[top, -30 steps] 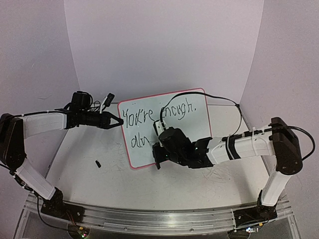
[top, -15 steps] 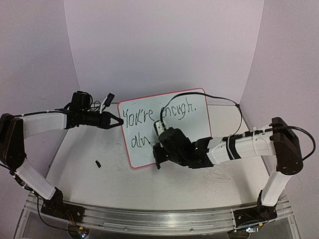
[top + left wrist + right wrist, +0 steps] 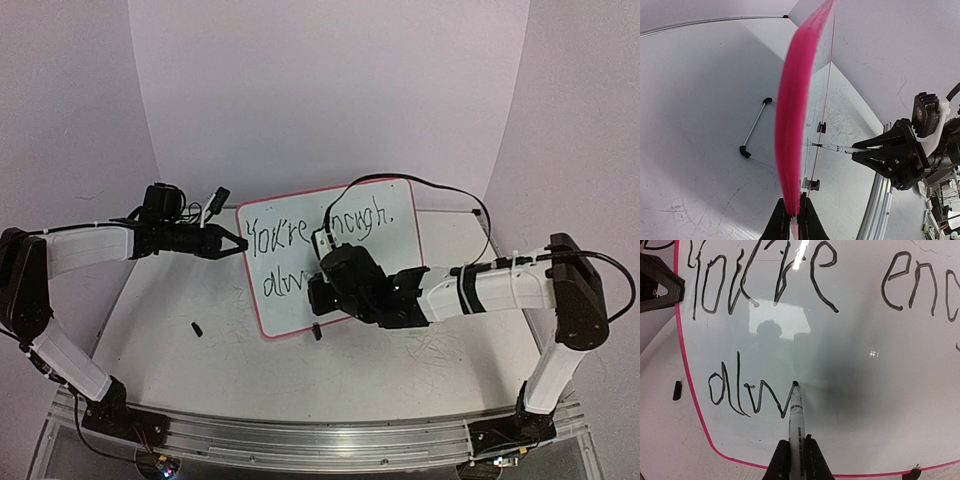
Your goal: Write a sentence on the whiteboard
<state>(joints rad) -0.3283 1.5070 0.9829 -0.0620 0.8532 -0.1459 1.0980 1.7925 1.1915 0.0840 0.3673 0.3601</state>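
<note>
One whiteboard [image 3: 880, 405], left claw [image 3: 241, 246] pinching its edge

A whiteboard [image 3: 865, 405] fills nearly the whole view, its glossy white face edged by a thin pink rim that curves down the left side and along the bottom. The sentence [image 3: 781, 282] is in black marker: "You're" runs across the top, followed by "en" and part of another letter cut off at the right edge. Lower left, a second line reads "alw". At bottom centre the right gripper [image 3: 797, 460] pinches a white marker [image 3: 796, 415], whose dark tip touches the board at the end of the "w". A dark blurred reflection spreads around the tip. The black left gripper [image 3: 679, 291] reaches the rim at upper left. A small black piece [image 3: 677, 390] lies on the white tabletop [image 3: 660, 440] beside the board.
</note>
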